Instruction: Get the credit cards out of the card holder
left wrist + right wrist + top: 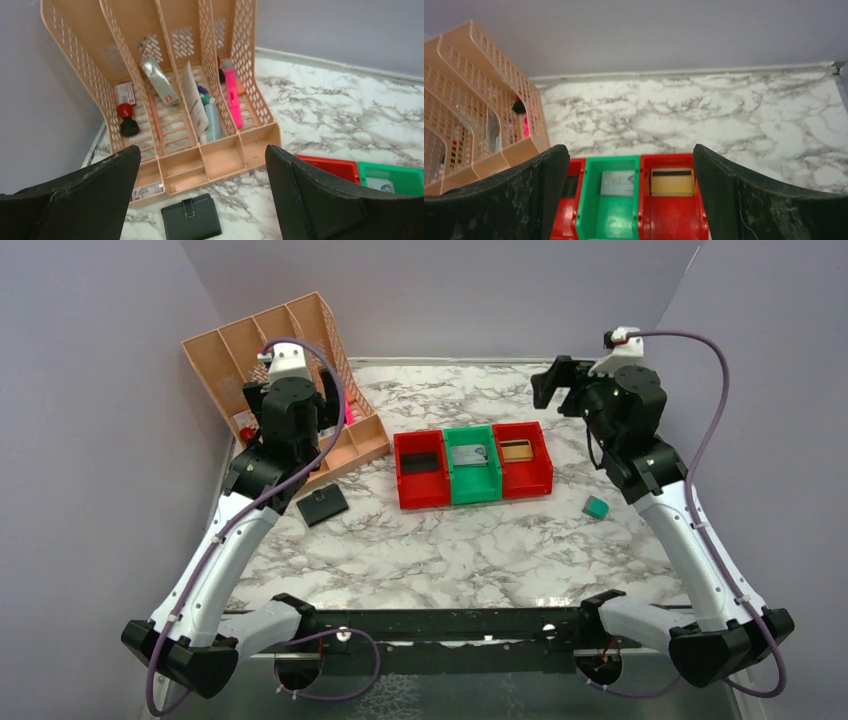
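Bins (474,490) at centre hold one card each: dark card (421,462), grey card (468,454), tan card (516,450). Closed card holder (322,505) lies on the table (430,560), lower left of them. Left gripper (202,152) and right gripper (630,150) gape wide, empty.

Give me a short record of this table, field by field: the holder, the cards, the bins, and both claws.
card holder: black, closed, flat on the marble in front of the organizer
bins: red, green, red, side by side
cards: one per bin: dark card, grey card, tan card
left claw: open, empty, raised above the holder
right claw: open, empty, raised
teal block: loose beside the right arm
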You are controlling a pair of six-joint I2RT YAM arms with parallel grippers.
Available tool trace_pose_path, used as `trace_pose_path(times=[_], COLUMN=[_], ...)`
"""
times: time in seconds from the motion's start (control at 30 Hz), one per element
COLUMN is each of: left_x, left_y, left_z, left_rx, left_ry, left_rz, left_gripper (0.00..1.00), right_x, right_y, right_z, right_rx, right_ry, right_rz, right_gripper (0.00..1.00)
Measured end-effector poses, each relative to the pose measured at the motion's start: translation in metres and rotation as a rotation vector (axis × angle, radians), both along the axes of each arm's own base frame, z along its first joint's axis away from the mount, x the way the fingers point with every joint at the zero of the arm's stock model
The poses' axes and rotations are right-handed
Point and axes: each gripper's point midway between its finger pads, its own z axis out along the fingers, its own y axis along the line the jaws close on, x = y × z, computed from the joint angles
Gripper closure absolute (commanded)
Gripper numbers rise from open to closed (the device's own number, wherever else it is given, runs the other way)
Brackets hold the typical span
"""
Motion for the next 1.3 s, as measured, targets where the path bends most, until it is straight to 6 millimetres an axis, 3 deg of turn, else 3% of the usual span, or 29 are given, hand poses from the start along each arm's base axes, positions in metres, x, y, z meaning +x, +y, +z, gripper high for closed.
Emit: trace_pose_path(times=[0.23,0.43,0.57,0.67,0.87,1.13,1.3], left_x=[-0.027,-0.059,-0.073,-0.077,-0.079,-0.065,-0.052], left_y=[0.019,0.023,0.018,0.012,0.005,0.006,0.016], left_z=[-0.065,-0.114,-0.146,-0.168,-0.206,-0.244,-0.275], left_rx=[-0.035,-0.141,-0.216,-0.268,-0.33,-0.376,-0.389], left_ry=[0.076,0.094,0.124,0.174,0.288,0.392,0.453], left_rz=[0.007,-0.032,-0.059,-0.076,-0.056,0.037,0.151], left_gripper=[0.01,0.01,0.01,0.01,0.01,0.01,0.01], right_x=[-0.022,-0.061,-0.087,-0.107,-0.131,-0.139,-0.137], right_y=[0.011,0.03,0.045,0.065,0.093,0.1,0.096], right_z=[-0.105,-0.195,-0.228,-0.241,-0.244,-0.246,-0.249], right_rx=[0.03,0.085,0.102,0.108,0.126,0.132,0.12], right_ry=[0.207,0.429,0.54,0.595,0.646,0.682,0.697], right_rz=[0.116,0.264,0.359,0.446,0.571,0.599,0.561], right_gripper=[0.01,0.01,0.01,0.01,0.02,0.01,0.0])
